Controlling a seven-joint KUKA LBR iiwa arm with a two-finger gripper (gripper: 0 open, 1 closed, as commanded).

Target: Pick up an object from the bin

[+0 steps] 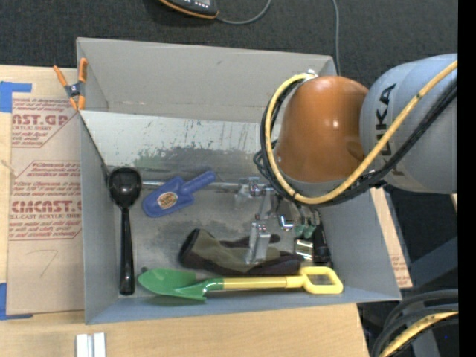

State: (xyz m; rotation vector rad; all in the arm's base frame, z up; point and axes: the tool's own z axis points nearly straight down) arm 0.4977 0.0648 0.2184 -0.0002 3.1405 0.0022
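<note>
My gripper (257, 248) hangs under the orange wrist cover, low in the right half of the bin. Its tip is down on the right part of a dark brown, soft-looking thing (217, 250) that lies across the bin's front middle. Just in front of that thing lies a toy shovel with a green blade (175, 284) and a yellow handle (260, 282), along the front wall. A blue scoop-like tool (175, 193) lies to the gripper's left, near the middle of the floor.
A black ladle (125, 187) lies along the left wall, bowl to the back and handle toward the front. The arm and its orange cover hide the bin's right side. Bare floor shows at the back, left of the arm.
</note>
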